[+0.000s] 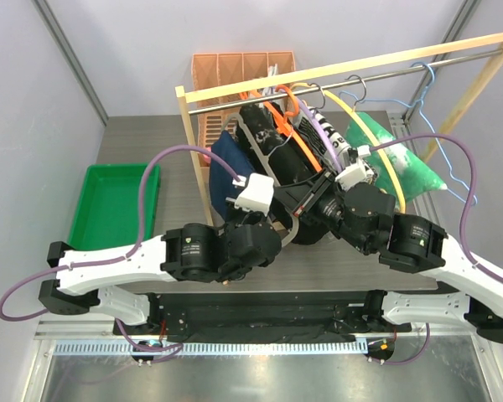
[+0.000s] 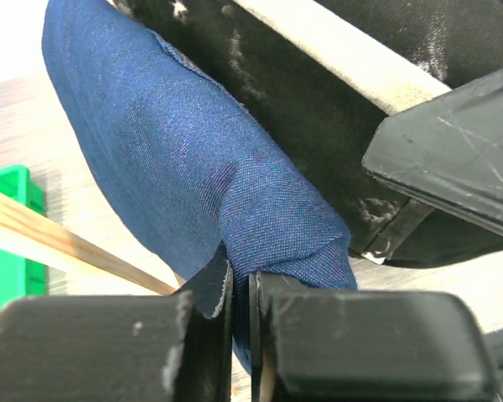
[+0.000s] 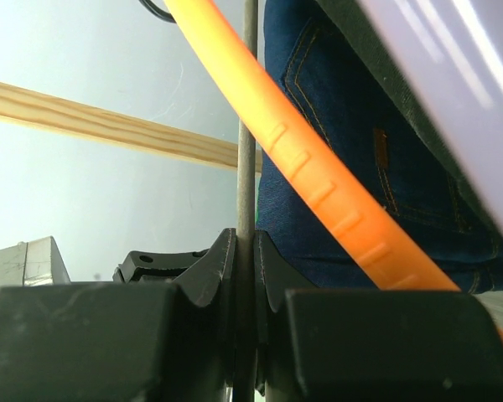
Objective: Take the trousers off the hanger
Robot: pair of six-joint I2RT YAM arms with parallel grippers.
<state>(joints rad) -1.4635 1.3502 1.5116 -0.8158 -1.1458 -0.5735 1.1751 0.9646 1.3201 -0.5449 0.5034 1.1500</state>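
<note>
- The left gripper (image 2: 241, 293) sits at the bottom centre of the left wrist view, its jaws pinched together on a fold at the lower edge of the navy trousers (image 2: 193, 167).
- From the pinch, the navy trousers rise toward the upper left of that view as a rounded bulge of cloth. In the top view they hang just right of the wooden rack post (image 1: 193, 142), left of the black garments.
- The black speckled trousers (image 2: 318, 126) lie touching the navy pair on its right, with white flecks on the dark cloth. A pale bar (image 2: 344, 50) crosses over them toward the upper right.
- The right gripper (image 3: 245, 251) is at the bottom centre of the right wrist view, its jaws clamped on a thin grey rod (image 3: 248, 100) that runs straight up the frame.
- An orange hanger (image 3: 302, 159) slants from top centre to the lower right, crossing in front of the rod. Behind it hangs blue denim cloth (image 3: 352, 167) with orange stitching.
- In the top view both arms reach under the metal rail (image 1: 344, 79), where the orange, yellow and blue hangers crowd together.
- A green tray (image 1: 109, 201) rests on the counter (image 1: 168, 142) at the left. A green bag (image 1: 407, 172) hangs at the right.
</note>
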